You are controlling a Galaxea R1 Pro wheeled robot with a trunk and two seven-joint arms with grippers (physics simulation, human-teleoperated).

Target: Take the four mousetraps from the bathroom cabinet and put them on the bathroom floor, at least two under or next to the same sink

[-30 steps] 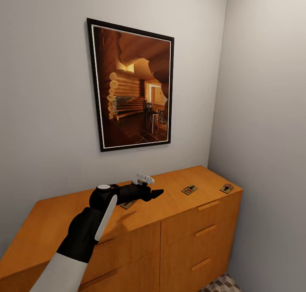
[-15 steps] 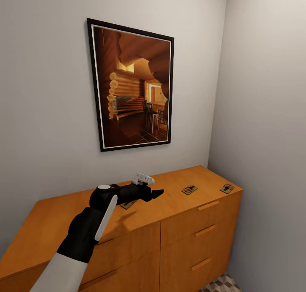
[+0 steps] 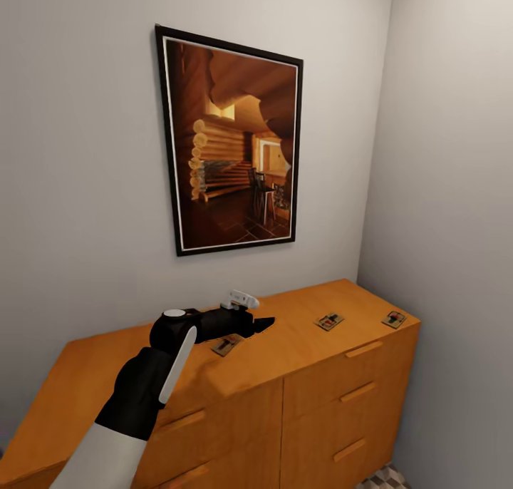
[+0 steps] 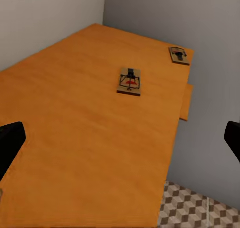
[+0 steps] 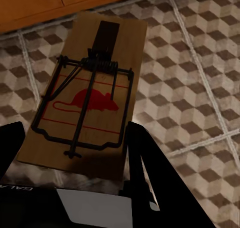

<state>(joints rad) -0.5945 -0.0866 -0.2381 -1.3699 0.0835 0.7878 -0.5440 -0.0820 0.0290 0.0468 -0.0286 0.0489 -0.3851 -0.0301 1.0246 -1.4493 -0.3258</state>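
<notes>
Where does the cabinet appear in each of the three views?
Head view: the cabinet spans the lower part, below the framed picture.
Left wrist view: its orange top takes most of the picture.
Right wrist view: orange wood beyond the mousetrap.
Shared landmark: the cube-patterned floor.

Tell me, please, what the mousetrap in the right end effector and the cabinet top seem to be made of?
The flat rectangular mousetrap looks like a pale matt wooden board with thin dark metal wire parts and a red mouse print; the wood is a guess from its tan colour. The wide orange-brown cabinet top appears to be smooth wood or veneer, with a soft satin sheen and faint grain.
</notes>
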